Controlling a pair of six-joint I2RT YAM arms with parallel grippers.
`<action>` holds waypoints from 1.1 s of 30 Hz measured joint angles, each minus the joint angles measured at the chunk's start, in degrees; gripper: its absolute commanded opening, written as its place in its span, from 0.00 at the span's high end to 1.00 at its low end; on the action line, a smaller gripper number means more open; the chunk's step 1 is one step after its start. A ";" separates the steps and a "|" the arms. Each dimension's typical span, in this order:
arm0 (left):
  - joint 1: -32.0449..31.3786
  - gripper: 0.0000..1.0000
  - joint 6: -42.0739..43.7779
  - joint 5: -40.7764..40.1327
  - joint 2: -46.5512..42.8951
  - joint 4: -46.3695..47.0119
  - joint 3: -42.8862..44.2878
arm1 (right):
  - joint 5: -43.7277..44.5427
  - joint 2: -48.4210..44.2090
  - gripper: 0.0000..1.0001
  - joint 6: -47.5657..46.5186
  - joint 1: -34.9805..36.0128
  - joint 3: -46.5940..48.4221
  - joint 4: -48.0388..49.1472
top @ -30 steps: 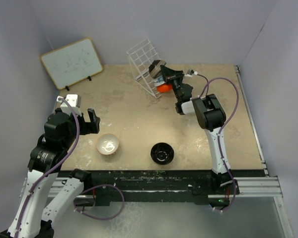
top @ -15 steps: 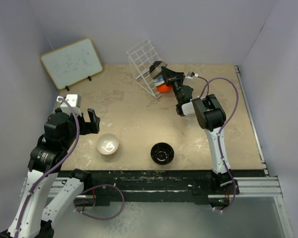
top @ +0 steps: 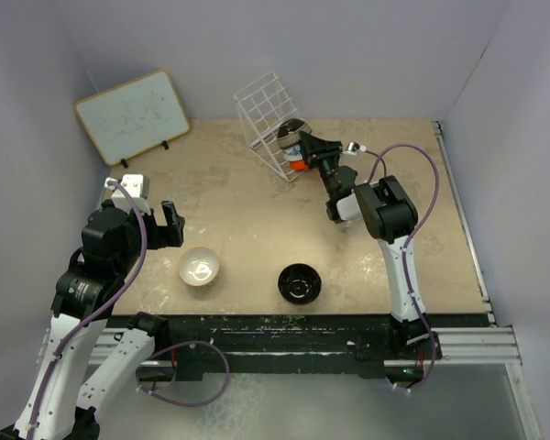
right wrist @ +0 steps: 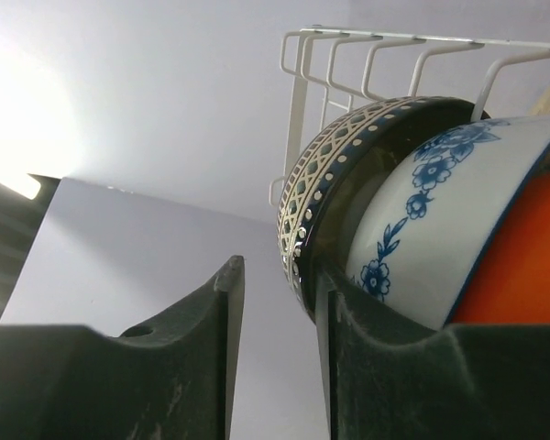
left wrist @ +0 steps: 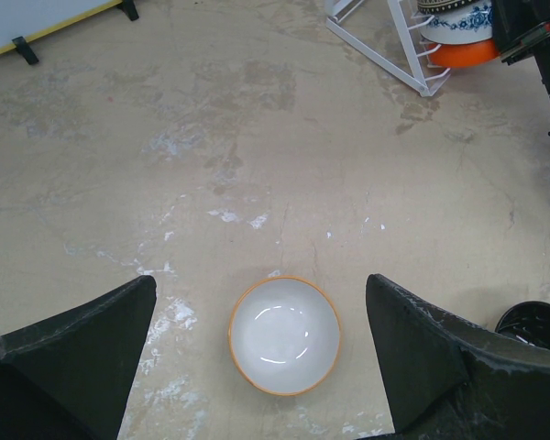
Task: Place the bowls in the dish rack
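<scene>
The white wire dish rack (top: 268, 110) stands tilted at the back; it also shows in the right wrist view (right wrist: 348, 55). In it are an orange-red bowl (right wrist: 522, 266), a blue-and-white flowered bowl (right wrist: 440, 202) and a lattice-rimmed bowl (right wrist: 348, 174). My right gripper (top: 304, 145) is at the rack, jaws slightly apart; the lattice bowl's rim lies between them against the right finger (right wrist: 348, 321), with a gap to the left one. A pale bowl with an orange-brown rim (left wrist: 284, 335) lies below my open, empty left gripper (left wrist: 261, 280). A black bowl (top: 299, 282) sits near the front.
A wood-framed whiteboard (top: 133, 115) leans at the back left. Grey walls close in the table (top: 238, 211) on three sides. The right arm's cable (top: 412, 156) loops above the right side.
My right gripper has shifted slightly at the rack and the lattice-rimmed bowl now rests on the other bowls. The left arm has not moved.
</scene>
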 measured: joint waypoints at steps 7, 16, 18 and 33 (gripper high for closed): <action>0.00 0.01 -0.02 0.02 0.00 0.00 0.00 | 0.02 -1.14 0.54 0.76 0.00 -2.47 1.05; 0.00 0.01 -0.07 0.02 0.00 0.00 0.00 | 0.00 -3.91 0.53 1.79 0.00 -6.78 1.01; 0.00 0.01 -0.15 0.02 0.00 0.00 0.00 | 0.00 -5.07 0.52 1.86 0.00 -7.98 0.90; 0.00 0.01 -0.46 0.02 -0.42 0.00 0.00 | -2.38 -18.64 0.55 1.29 0.00 -22.64 0.15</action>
